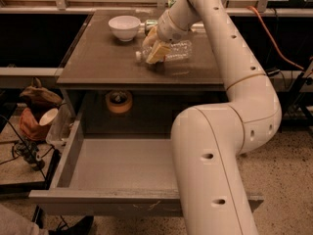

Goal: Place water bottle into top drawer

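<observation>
The water bottle (177, 50) is clear crinkled plastic and lies sideways over the brown table top (102, 62), its white cap (138, 56) pointing left. My gripper (156, 52) reaches down from the white arm and its yellowish fingers (157, 51) are closing around the bottle's neck end. A shadow under the bottle shows where it rests on the surface. The top drawer (107, 199) is pulled wide open below the table, and its grey floor (122, 163) is bare. My arm's lower links cover the drawer's right part.
A white bowl (123, 27) stands at the table's back left. A metal can (148, 26) lies behind my gripper. A tape roll (119, 102) sits on the shelf under the table top. A brown bag and a white cup (48, 116) lie on the floor at left.
</observation>
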Controlling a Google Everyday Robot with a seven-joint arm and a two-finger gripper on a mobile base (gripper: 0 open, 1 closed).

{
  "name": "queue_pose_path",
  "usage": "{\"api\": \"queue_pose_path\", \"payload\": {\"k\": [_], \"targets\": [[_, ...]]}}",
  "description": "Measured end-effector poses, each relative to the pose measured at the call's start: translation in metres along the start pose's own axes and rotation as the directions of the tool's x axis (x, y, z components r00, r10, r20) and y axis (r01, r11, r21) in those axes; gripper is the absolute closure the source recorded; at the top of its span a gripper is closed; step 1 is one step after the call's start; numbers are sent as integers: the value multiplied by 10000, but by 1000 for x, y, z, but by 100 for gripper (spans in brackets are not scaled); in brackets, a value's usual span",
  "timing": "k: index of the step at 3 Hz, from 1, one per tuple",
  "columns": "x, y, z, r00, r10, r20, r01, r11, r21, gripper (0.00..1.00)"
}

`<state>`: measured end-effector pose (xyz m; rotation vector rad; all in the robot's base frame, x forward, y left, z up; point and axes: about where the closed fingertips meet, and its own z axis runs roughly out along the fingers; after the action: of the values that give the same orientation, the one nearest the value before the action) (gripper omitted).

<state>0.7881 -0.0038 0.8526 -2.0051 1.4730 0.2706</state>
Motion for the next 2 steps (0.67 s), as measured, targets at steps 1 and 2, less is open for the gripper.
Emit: {"api": "queue_pose_path", "payload": {"k": [1,2], "targets": [[-18,-1,-33,9989,-338,315,319,9978,579,100],[-54,12,-113,9910,-690,1146,458,9799,1942,100]]}}
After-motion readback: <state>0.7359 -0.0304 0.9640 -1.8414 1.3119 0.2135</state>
